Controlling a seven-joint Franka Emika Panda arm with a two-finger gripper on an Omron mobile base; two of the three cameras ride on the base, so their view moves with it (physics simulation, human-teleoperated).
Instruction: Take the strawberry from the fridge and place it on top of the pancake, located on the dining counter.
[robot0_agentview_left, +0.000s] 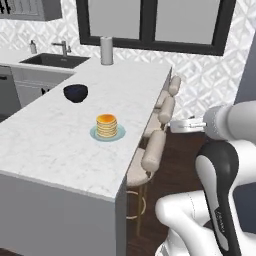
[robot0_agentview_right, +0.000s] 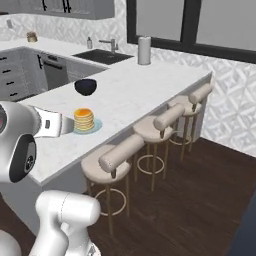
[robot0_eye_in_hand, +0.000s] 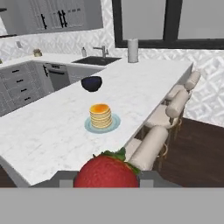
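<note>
— Where is the strawberry (robot0_eye_in_hand: 106, 171)?
— My gripper (robot0_eye_in_hand: 106, 183) pinches it, right in front of my hand camera.
— And the pancake (robot0_eye_in_hand: 101, 115)?
— On its plate (robot0_eye_in_hand: 89, 127) on the dining counter (robot0_eye_in_hand: 52, 131), near the dark bowl (robot0_eye_in_hand: 91, 83).

red strawberry (robot0_eye_in_hand: 106, 170), golden-tan pancake (robot0_eye_in_hand: 101, 115), seemingly grey-veined white dining counter (robot0_eye_in_hand: 52, 131)
</note>
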